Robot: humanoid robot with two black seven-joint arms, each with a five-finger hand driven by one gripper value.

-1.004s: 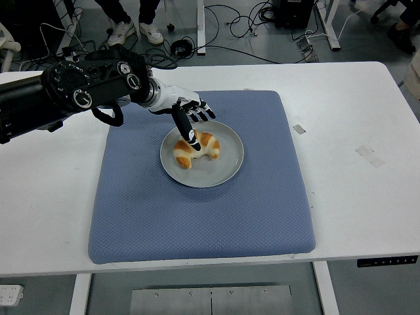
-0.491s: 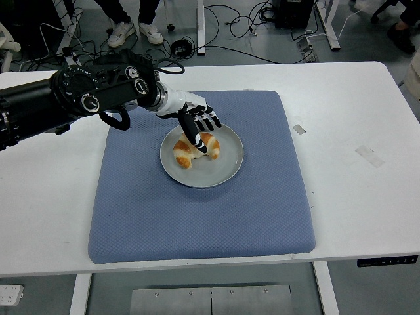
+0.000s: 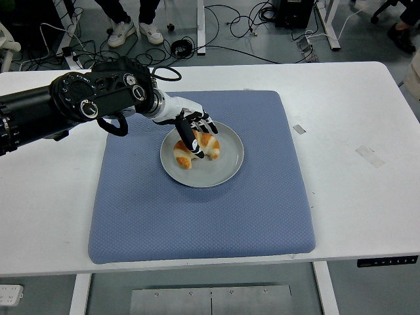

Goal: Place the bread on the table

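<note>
On the white worktop (image 3: 354,197) lies a blue mat (image 3: 203,210), and near the mat's far middle sits a round grey plate (image 3: 220,174). Within the plate, toward its far left part, rests the bread (image 3: 186,156), a golden croissant-like piece curved in an arc, with paler ends and a browner back; the plate's near and right parts are bare, and nothing else lies in it. Over the plate's far left edge reaches the left hand (image 3: 191,128), coming off a thick black arm (image 3: 59,108) that enters from the left side and crosses the worktop and the mat's far left corner. Its fingers (image 3: 195,146) are curled down onto the bread, the dark thumb pressed along the middle of the loaf and the other tips bent over its far side, so they appear closed around it, though how firm the grip is cannot be told. Bread and plate are still touching; the bread has not been lifted clear. Beyond the worktop's far edge, cables (image 3: 243,26) trail over the floor, and a person's shoes (image 3: 134,31) stand near the top left.
</note>
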